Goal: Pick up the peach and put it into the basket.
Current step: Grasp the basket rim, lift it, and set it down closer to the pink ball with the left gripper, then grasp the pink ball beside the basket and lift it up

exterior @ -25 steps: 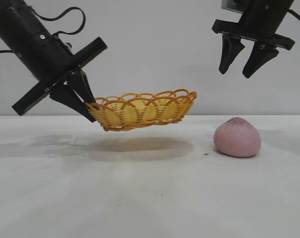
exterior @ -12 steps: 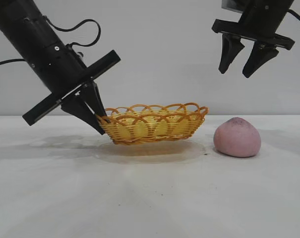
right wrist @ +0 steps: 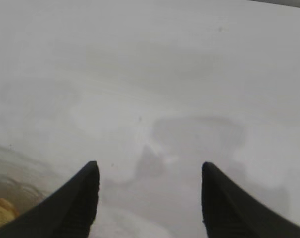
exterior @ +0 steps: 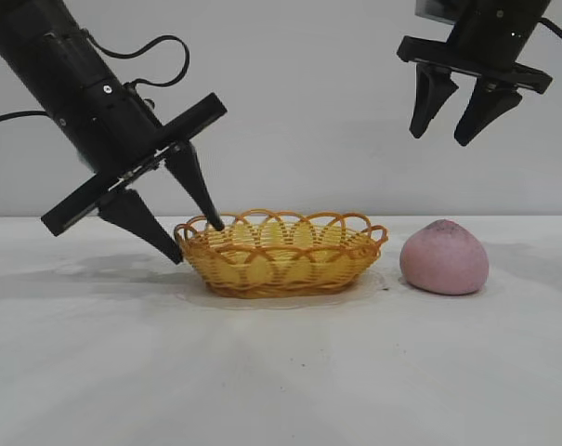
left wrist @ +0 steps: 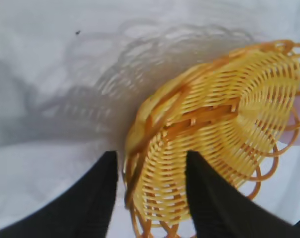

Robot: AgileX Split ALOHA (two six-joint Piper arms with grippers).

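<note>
Resting flat on the counter (exterior: 281,372) beside the peach (exterior: 445,257), the basket (exterior: 281,253) sits ready to receive it, the left gripper (exterior: 194,240) straddling its rim with jaws released, the right gripper (exterior: 452,125) hanging spread above the fruit.

A flat white matte tabletop (exterior: 262,372) fills the lower part of the exterior view, bearing soft grey shadows and a few tiny dark specks. Behind it rises a plain pale grey wall (exterior: 299,93).
</note>
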